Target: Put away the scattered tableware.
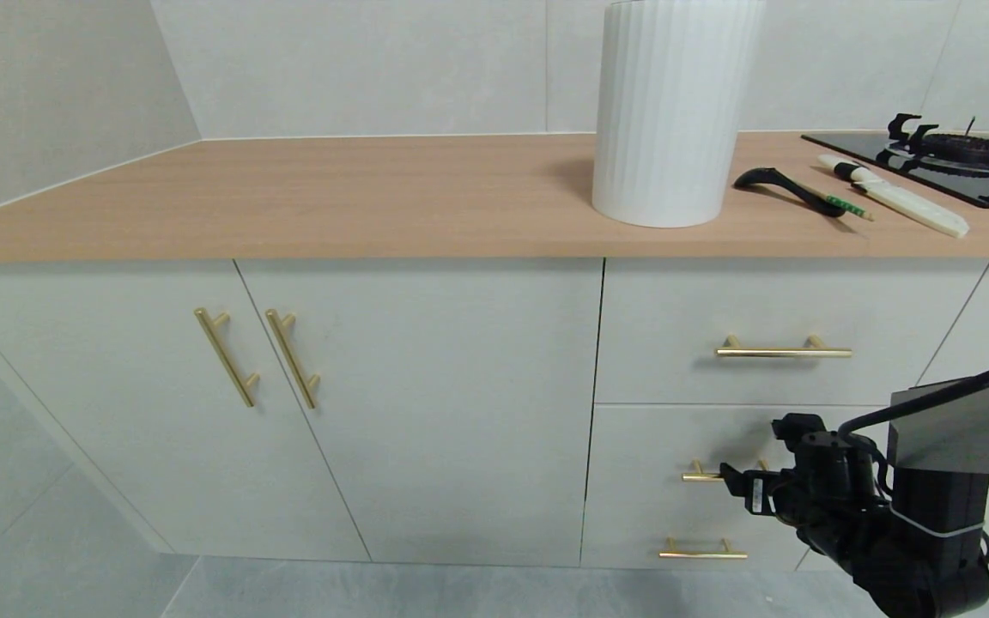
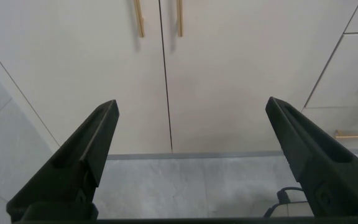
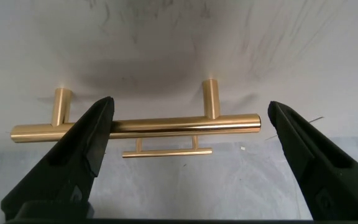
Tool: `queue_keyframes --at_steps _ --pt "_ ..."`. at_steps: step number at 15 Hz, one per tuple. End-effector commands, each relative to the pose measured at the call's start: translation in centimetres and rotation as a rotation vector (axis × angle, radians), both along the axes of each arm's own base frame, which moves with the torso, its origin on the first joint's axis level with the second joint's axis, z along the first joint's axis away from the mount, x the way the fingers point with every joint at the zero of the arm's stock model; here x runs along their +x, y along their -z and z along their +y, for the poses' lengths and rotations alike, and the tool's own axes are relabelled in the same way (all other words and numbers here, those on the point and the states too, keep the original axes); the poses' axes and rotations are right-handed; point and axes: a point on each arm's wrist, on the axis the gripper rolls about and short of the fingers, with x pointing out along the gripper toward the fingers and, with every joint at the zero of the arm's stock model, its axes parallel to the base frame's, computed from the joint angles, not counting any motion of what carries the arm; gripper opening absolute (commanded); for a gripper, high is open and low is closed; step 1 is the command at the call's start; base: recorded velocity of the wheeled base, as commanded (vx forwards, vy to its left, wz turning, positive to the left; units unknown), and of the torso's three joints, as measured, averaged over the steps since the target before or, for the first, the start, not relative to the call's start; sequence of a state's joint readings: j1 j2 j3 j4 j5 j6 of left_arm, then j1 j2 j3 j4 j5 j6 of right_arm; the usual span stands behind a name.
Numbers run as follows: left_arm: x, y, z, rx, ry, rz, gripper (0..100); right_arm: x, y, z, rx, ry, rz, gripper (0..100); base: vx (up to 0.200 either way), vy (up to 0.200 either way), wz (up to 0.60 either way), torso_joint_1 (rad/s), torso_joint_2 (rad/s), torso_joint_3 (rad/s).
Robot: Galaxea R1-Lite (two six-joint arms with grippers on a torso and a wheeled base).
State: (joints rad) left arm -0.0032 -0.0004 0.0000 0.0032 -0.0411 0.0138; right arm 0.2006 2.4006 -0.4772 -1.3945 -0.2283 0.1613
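While the left tool and right tool gape released, a wooden counter tops pale cabinets.

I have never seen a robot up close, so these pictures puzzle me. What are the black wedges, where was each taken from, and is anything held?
This is a two-armed robot on wheels. The wide picture comes from a camera on its head. On the wooden countertop sit a white ribbed container, a black utensil, a white utensil and a gas hob. The other two come from wrist cameras; the black wedges are each hand's two fingers. The left hand is open, facing cabinet doors. The right hand is open just before a gold drawer handle, not gripping it. Nothing is held.
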Motion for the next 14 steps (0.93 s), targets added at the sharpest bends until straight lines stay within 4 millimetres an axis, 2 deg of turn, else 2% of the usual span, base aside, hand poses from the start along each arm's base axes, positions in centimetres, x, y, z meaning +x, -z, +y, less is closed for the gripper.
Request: queue_keyframes --at_steps 1,10,12,14 --pt "0.0 0.0 0.0 0.0 0.0 0.0 100 -0.1 0.3 0.0 -0.009 -0.002 0.014 100 0.0 0.0 0.0 0.0 0.0 0.0" --pt "0.0 0.0 0.0 0.0 0.0 0.0 100 -0.8 0.5 0.1 -0.029 -0.013 0.04 100 0.0 0.0 0.0 0.0 0.0 0.0" --pt "0.0 0.0 0.0 0.0 0.0 0.0 100 -1.9 -0.4 -0.2 -0.033 -0.016 0.052 100 0.0 0.0 0.0 0.0 0.0 0.0" --pt "0.0 0.0 0.0 0.0 0.0 0.0 100 -3.6 -2.2 -0.4 -0.058 -0.047 0.05 100 0.0 0.0 0.0 0.0 0.0 0.0"
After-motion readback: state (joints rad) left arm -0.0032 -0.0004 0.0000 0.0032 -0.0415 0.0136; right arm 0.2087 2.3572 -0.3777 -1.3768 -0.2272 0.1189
